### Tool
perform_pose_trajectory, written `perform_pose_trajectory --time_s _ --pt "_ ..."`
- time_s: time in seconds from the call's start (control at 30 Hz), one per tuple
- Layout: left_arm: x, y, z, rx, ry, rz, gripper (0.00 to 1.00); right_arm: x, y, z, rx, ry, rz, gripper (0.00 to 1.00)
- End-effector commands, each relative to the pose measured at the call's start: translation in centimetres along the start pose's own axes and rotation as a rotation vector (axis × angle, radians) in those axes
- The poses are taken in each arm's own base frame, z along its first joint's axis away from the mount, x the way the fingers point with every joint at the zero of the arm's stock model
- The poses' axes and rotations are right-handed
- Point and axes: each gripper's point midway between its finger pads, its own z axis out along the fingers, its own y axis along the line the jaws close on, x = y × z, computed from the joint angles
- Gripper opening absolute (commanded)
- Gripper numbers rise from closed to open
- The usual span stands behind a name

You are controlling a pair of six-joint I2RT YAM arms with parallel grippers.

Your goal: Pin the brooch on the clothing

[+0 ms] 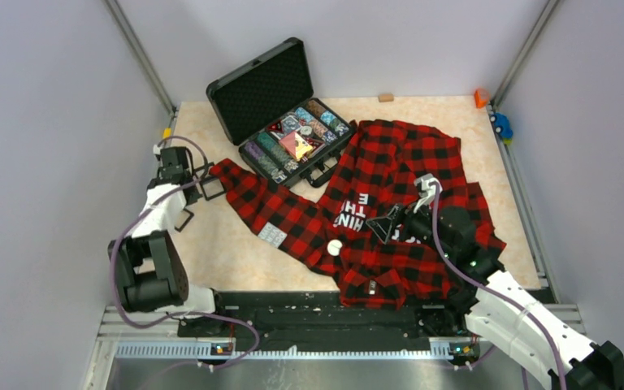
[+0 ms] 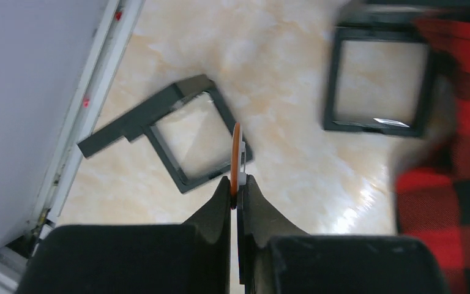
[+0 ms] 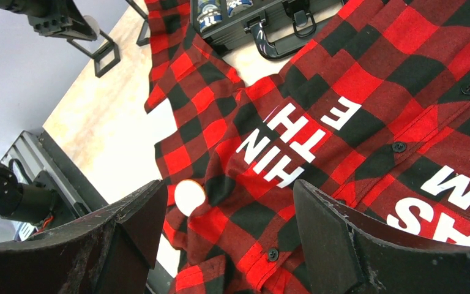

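From above: looking down on the checked shirt (image 1: 390,162), spread over the middle and right of the bench (image 1: 211,244), in front of an open black case (image 1: 260,85), with the right claw (image 1: 383,223) poised over its white lettering. Left wrist: pinching the thin orange brooch (image 2: 236,153) edge-on in a tightly clamped left claw (image 2: 235,187), above the bench beside a sleeve. Right wrist: gaping wide above the lettering.

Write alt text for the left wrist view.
The left pincer is shut on a thin orange piece, seen edge-on, above a pale marbled table. A black square frame sits behind it, a second frame upper right, and the red-and-black shirt fills the right edge.
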Motion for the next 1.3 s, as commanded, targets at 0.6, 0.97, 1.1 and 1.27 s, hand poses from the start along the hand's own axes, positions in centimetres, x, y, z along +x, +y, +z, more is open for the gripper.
perform_pose_trajectory --time_s 0.6,0.97,1.1,1.27 --pt "13.6 -22.4 -31.4 1.667 0.151 0.62 0.0 -0.6 6.9 -0.2 -0.347 0.098 0.171 0.76" --pt "17.3 -21.3 -38.5 2.021 0.263 0.816 0.0 -0.9 12.1 -0.4 -0.546 0.183 0.23 0.75" --pt "18.2 -20.6 -39.2 2.041 0.246 0.844 0.0 -1.9 14.2 -0.1 -0.609 0.156 0.236 0.71" --pt "18.8 -20.4 -39.4 2.042 0.236 0.855 0.0 -2.8 15.5 0.4 -0.648 0.143 0.243 0.63"
